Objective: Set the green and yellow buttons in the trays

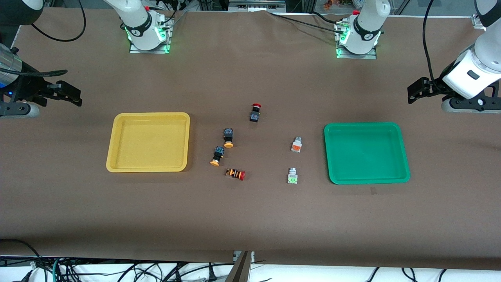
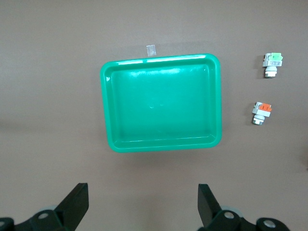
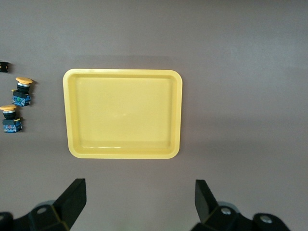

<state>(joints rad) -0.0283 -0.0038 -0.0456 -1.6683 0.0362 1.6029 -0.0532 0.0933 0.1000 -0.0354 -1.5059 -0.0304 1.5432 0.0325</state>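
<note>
The yellow tray (image 1: 148, 141) lies empty toward the right arm's end, and the green tray (image 1: 366, 152) lies empty toward the left arm's end. Two yellow-capped black buttons (image 1: 228, 138) (image 1: 217, 156) lie on the table beside the yellow tray. The orange-faced boxy button (image 1: 296, 145) and the green-faced one (image 1: 292, 176) lie beside the green tray. My right gripper (image 1: 74, 98) is open and empty, high over the table's end beside the yellow tray (image 3: 122, 114). My left gripper (image 1: 414, 92) is open and empty, high beside the green tray (image 2: 161, 102).
A black button with a red cap (image 1: 255, 112) stands in mid-table, farther from the front camera than the yellow-capped pair. An orange-striped button with a red cap (image 1: 236, 173) lies nearer to it. A small tape mark (image 1: 373, 190) is by the green tray.
</note>
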